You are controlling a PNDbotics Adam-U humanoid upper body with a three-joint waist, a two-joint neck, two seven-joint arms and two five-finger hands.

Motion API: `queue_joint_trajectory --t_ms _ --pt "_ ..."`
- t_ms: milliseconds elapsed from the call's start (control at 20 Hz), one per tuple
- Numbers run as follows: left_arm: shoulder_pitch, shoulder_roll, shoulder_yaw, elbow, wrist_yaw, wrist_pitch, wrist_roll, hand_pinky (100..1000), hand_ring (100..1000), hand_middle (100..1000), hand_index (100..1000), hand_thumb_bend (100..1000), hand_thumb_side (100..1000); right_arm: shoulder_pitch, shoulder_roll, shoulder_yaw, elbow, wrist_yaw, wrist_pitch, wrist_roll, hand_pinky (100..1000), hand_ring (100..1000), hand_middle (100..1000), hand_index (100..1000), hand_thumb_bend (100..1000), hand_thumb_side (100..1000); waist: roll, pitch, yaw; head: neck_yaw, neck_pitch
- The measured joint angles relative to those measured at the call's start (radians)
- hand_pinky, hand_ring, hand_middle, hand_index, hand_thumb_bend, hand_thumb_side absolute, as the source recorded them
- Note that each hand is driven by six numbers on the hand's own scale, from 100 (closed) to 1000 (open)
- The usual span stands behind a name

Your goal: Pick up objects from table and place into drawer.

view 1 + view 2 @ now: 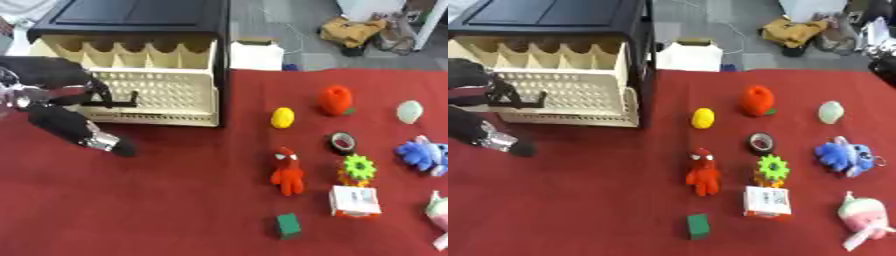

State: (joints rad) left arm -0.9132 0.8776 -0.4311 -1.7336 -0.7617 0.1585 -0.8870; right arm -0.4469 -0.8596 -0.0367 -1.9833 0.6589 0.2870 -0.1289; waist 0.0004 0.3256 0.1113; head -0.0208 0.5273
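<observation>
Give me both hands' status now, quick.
Left hand: at the drawer front by its black handle; whether its fingers grip cannot be told.
Right hand: partly in view at the right eye view's upper right edge.

Both head views look steeply down and forward over the red bench (157, 200). They share nearly everything; the right eye view reaches farther right, past the drawer (562, 90).

Drawer (153, 92) at table's (175, 200) rear left, toys to its right.
</observation>
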Motion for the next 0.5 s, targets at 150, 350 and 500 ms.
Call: queue_joint_trajectory --t_ms 150,350,500 --pt "0.011 0.012 -0.003 -0.017 0.003 0.004 -0.006 100 100 100 797 869 1000 0.0 0.0 0.0 0.0 0.0 0.001 -0.001 697 780 768 822 100 1000 0.0 -0.002 0.0 0.0 0.0" --pt "0.025 0.026 -0.003 -0.031 0.003 0.006 -0.013 100 100 100 797 870 1000 0.0 0.0 0.0 0.0 0.0 0.001 -0.002 698 780 768 821 100 1000 0.0 -0.005 0.0 0.0 0.0" --pt "0.032 0.033 -0.004 -0.04 0.003 0.007 -0.016 100 100 100 794 871 1000 0.0 0.0 0.0 0.0 0.0 0.001 -0.002 698 779 768 821 100 1000 -0.001 -0.005 -0.001 0.0 0.0"
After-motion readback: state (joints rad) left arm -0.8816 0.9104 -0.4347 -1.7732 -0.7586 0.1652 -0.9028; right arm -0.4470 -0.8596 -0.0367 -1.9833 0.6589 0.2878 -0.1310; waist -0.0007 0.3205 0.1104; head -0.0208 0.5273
